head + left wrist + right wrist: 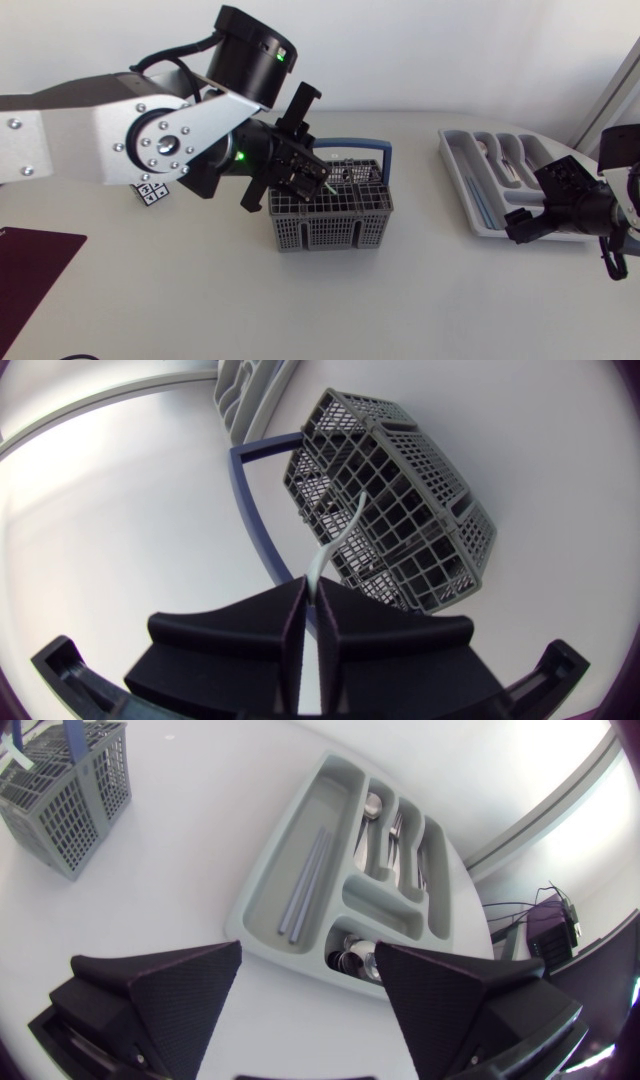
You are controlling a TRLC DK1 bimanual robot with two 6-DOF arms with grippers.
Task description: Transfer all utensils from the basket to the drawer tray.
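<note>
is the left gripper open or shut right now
Shut: the left gripper pinches a thin utensil handle between both fingers, at the basket.

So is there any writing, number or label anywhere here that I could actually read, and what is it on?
No words or numbers can be read in any view.
The only sign is a small black-and-white patterned tag on the table beside the left arm: a code pattern, not letters.
</note>
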